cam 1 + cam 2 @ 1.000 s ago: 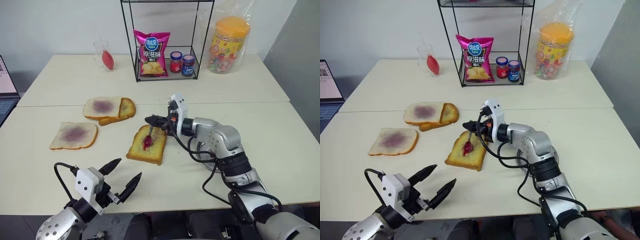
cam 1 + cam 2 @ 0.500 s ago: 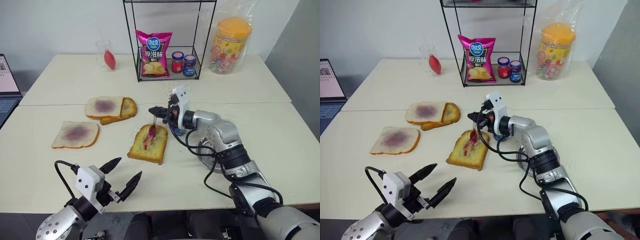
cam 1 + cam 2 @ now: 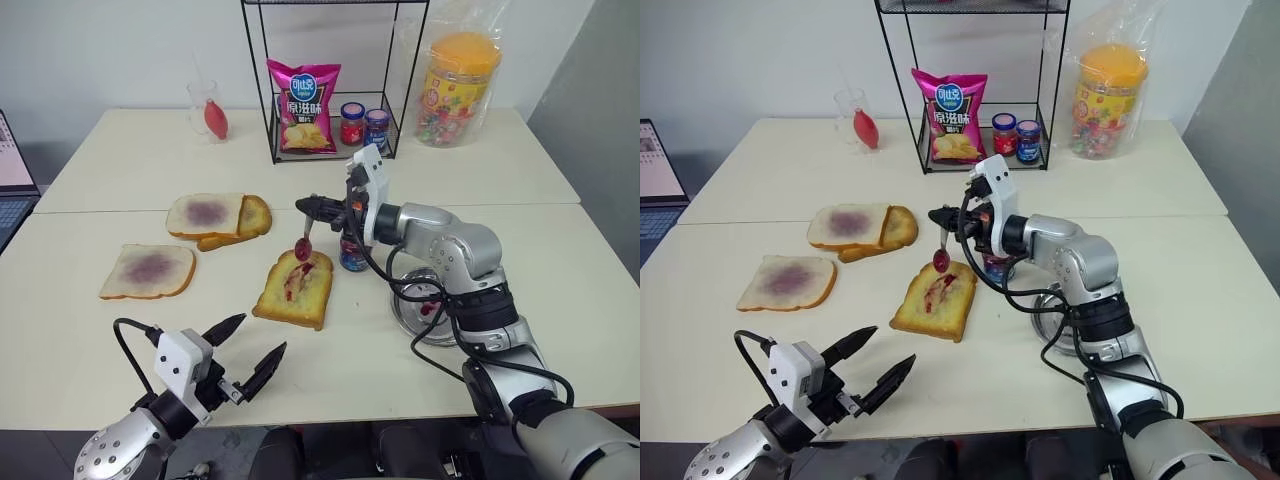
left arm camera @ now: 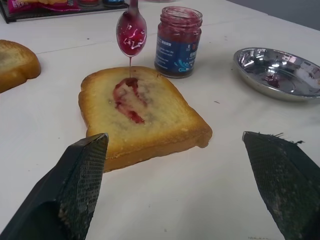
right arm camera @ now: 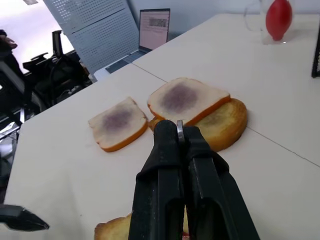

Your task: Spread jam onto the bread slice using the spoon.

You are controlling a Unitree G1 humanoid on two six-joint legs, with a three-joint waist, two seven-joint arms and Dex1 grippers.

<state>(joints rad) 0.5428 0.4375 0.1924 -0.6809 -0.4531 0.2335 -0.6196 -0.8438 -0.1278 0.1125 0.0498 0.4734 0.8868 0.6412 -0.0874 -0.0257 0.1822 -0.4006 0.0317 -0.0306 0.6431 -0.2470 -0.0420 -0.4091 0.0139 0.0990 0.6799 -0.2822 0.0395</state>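
Note:
The golden-brown bread slice [image 3: 296, 292] lies mid-table with a streak of red jam [image 4: 127, 97] on it. My right gripper [image 3: 308, 206] is shut on the handle of the spoon [image 3: 304, 246]. The spoon hangs bowl-down just above the slice's far edge, its bowl coated in jam and dripping a thin thread [image 4: 131, 32]. The open jam jar [image 3: 352, 250] with a blue label stands just right of the bread, partly behind my right wrist. My left gripper [image 3: 255, 338] hovers open near the table's front edge, nothing between its fingers [image 4: 82, 175].
A silver dish [image 3: 430, 312] sits right of the jar. Two white slices with purple smears [image 3: 150, 270] [image 3: 205, 212] and another toasted slice [image 3: 252, 215] lie to the left. At the back stand a wire rack [image 3: 335, 155] with a chips bag and two small jars, a candy tub [image 3: 458, 88], and a glass [image 3: 207, 108].
My right gripper has lifted the spoon off the bread, leaving a jam streak on it. The jam jar now shows beside the wrist. The left arm has kept still.

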